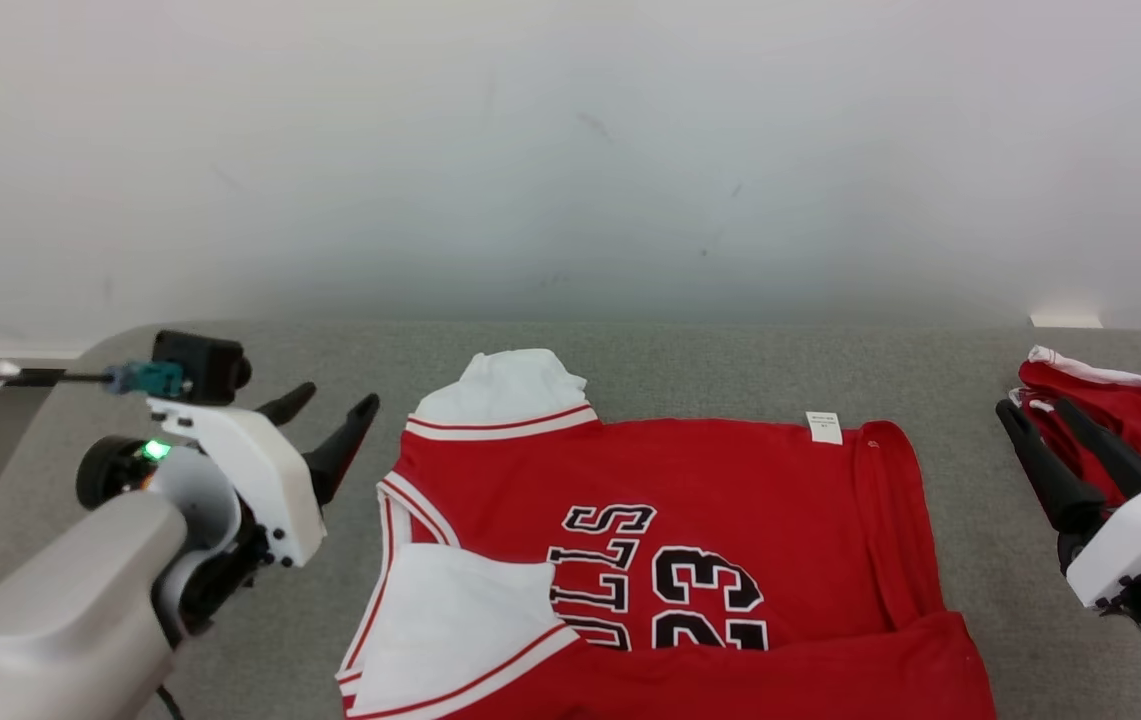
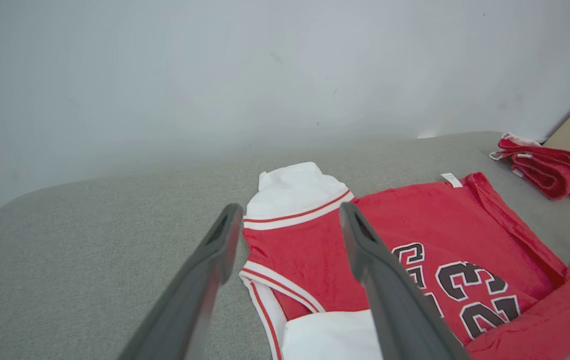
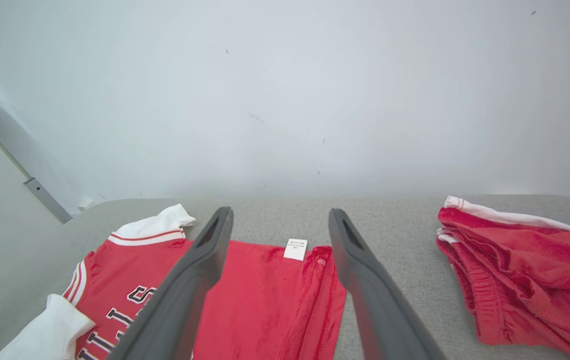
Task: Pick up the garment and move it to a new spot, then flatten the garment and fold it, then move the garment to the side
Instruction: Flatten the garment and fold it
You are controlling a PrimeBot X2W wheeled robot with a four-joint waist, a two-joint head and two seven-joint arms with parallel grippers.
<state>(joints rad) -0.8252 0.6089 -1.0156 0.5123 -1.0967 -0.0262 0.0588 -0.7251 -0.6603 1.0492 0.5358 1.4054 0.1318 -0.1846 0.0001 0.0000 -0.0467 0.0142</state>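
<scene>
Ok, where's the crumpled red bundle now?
The red bundle lies at the table's far right in the head view, just behind the right tool, apart from the jersey.

Head cam: high, looks fwd and down over grey table [image 1: 690,365], red jersey [image 1: 710,490] centred, wall [image 1: 570,150] behind. L wrist cam: low, near jersey's left end, faces wall, angled right. R wrist cam: low, by its right end, faces wall. All 3 share jersey, wall, red bundle [image 3: 514,270].

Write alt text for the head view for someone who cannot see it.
A red jersey with white sleeves lies partly folded on a grey table. The open left gripper and open right gripper flank it; another red garment sits at far right.
</scene>
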